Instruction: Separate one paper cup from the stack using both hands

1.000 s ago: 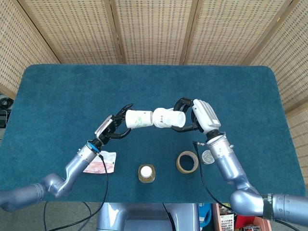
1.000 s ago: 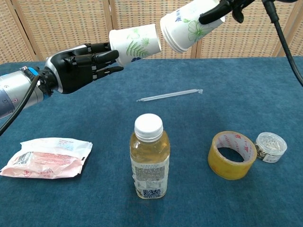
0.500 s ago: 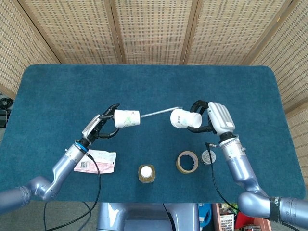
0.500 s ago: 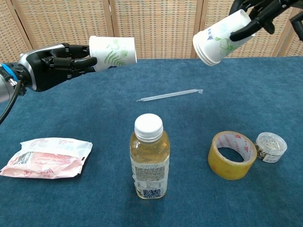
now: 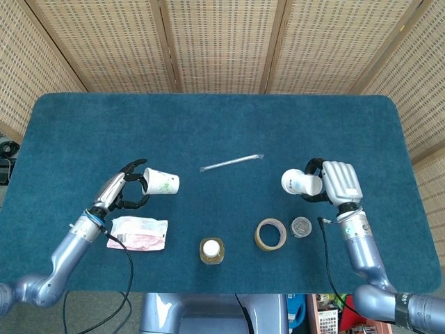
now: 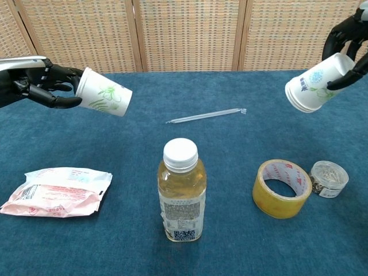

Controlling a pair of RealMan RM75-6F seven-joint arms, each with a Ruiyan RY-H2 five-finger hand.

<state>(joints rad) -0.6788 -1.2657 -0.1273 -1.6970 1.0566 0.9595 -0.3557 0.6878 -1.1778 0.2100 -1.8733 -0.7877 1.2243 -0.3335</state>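
My left hand grips one white paper cup with a green leaf print, held on its side above the table's left part. My right hand holds the remaining stack of paper cups, also tilted, over the right part of the table. The two are far apart, with the whole middle of the table between them.
A wrapped straw lies mid-table. Near the front edge stand a bottle, a tape roll and a small round tin. A snack packet lies under the left hand's side.
Both hands have moved apart and down. The left carried the single cup left; the right took the stack right. The gap between the cups grew wide.
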